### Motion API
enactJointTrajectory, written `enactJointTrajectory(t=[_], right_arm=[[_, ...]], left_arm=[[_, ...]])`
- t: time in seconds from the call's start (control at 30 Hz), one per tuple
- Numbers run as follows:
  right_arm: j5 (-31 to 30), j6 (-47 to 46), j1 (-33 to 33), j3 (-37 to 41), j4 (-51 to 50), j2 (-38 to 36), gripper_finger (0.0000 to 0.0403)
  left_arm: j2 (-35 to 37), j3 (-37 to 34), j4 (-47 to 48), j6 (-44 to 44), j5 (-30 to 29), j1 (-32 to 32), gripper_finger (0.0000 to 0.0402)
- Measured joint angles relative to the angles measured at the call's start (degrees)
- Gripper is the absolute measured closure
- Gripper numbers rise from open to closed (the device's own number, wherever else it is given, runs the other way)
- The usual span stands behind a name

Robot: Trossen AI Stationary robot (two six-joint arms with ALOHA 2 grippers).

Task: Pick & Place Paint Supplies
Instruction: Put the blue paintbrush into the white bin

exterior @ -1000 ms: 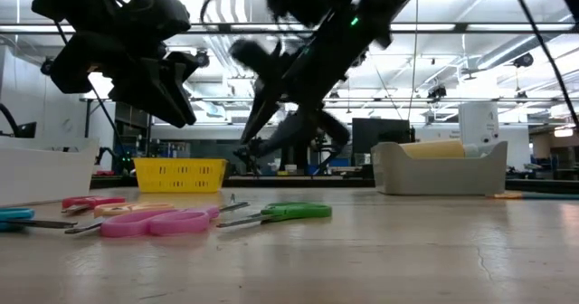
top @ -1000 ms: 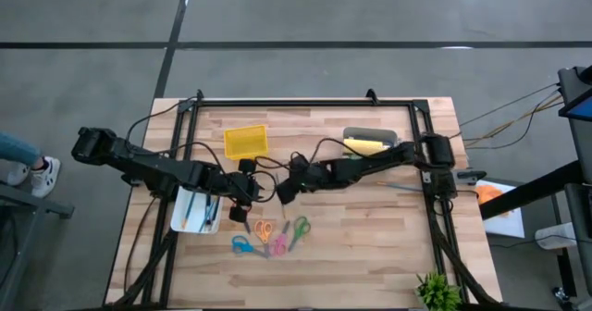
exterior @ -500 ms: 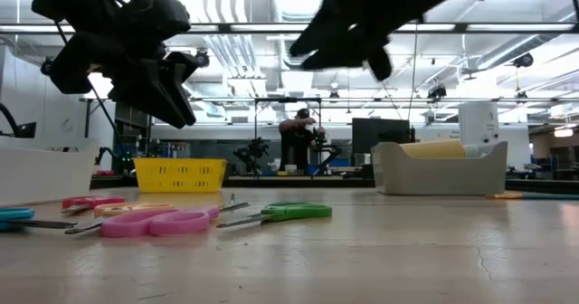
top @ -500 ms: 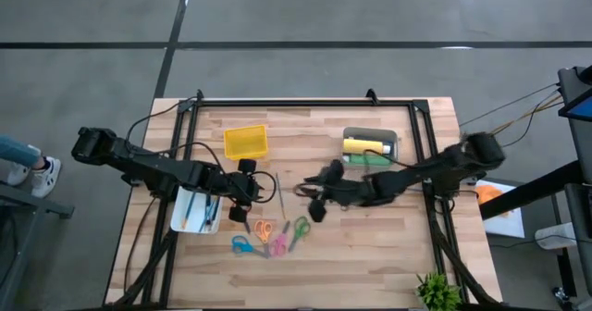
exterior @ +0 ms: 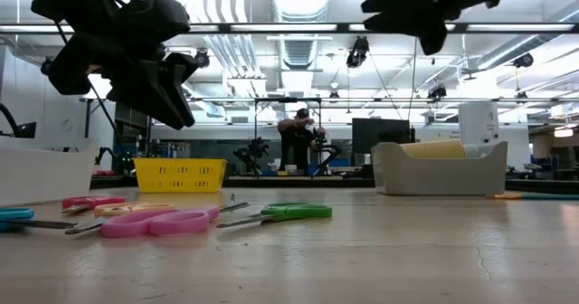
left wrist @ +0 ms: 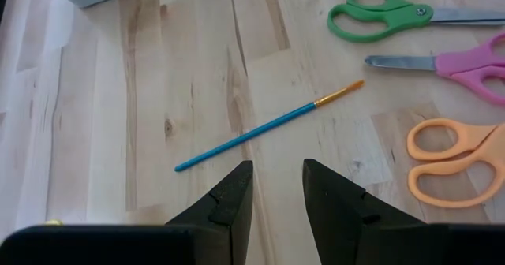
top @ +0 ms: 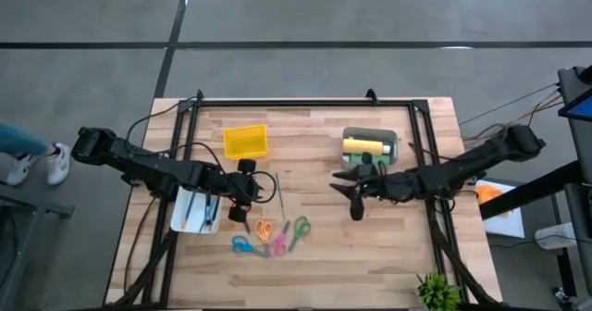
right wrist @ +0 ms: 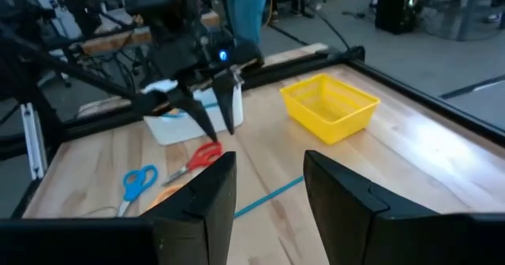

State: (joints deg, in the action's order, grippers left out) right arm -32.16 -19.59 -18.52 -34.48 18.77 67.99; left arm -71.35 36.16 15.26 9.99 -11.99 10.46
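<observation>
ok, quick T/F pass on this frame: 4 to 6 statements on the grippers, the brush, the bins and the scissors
1. The teal paintbrush lies flat on the wooden table, held by neither gripper. True.
2. The left gripper is shut on a pair of scissors. False: its fingers stand apart with nothing between them, hovering just short of the brush.
3. A yellow paint bottle lies in the grey bin. True.
4. The yellow basket holds the scissors. False: the green scissors, pink scissors, orange scissors and blue scissors all lie on the table.
5. The right gripper is empty and open. True.
</observation>
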Motion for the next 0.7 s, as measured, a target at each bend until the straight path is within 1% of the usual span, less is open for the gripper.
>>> enactJointTrajectory(t=[0.17, 0.7], right_arm=[[0.0, 0.2, 0.0, 2.7, 0.4, -3.4, 0.0254], [0.2, 0.1, 0.0, 3.0, 1.3, -3.4, 0.0254]], left_arm=[[0.0, 0.0, 0.0, 0.0, 0.0, 0.0, 0.0291], [0.0, 0.0, 0.0, 0.0, 0.0, 0.0, 0.0291]])
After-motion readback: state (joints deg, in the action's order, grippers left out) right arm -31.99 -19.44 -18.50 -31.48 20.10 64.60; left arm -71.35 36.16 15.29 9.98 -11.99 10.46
